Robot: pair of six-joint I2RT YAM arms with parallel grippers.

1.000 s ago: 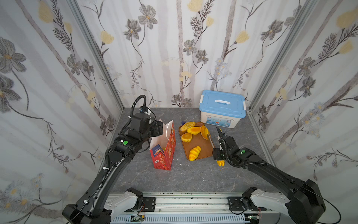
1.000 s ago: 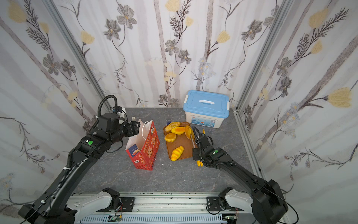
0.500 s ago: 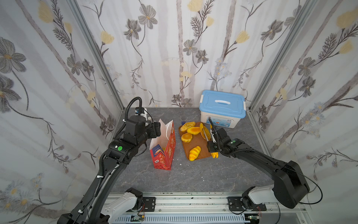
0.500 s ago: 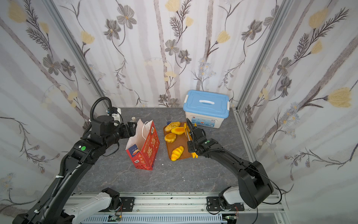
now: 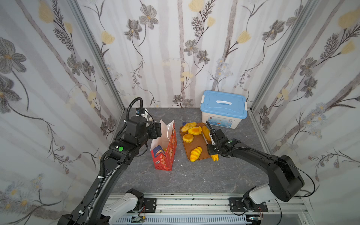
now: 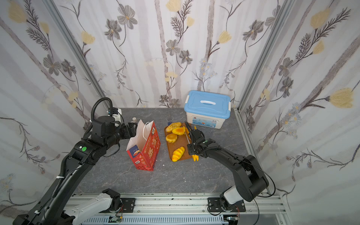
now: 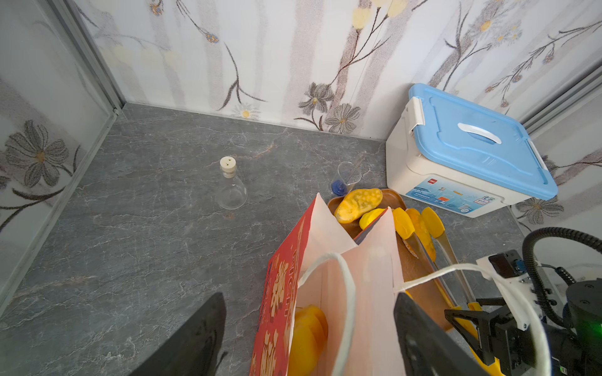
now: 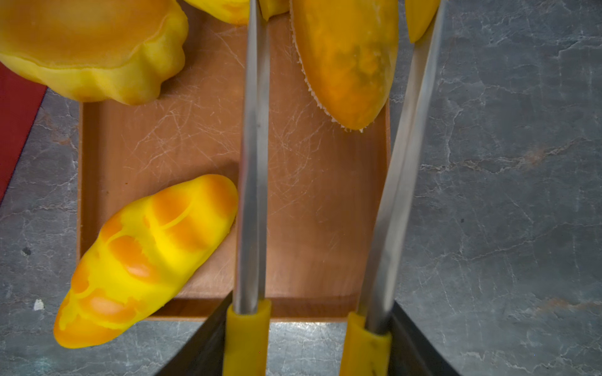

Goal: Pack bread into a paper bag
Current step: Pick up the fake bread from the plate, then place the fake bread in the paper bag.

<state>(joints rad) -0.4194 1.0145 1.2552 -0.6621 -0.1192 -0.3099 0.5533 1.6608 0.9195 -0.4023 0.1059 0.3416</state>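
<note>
Swinging in from beside the tray [image 5: 198,141] with tongs [image 8: 250,162] clamped in the right gripper [image 5: 212,151], keeping the left gripper [image 7: 308,302] spread apart around the paper bag [image 5: 169,148], reaching for bread [image 5: 195,153] lying on the tray, needing next a gentle squeeze.

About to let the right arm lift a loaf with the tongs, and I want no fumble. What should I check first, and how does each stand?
1. Right gripper holds the tongs: ok, handles clamped.
2. Oval loaf between the tong arms: ok.
3. Tong tips touching the loaf: cannot tell.
4. Paper bag upright, mouth open: ok.
5. Left gripper clamped on the bag: not ok, jaws open astride its rim.
6. Room in the bag: ok, one bread piece inside.
</note>
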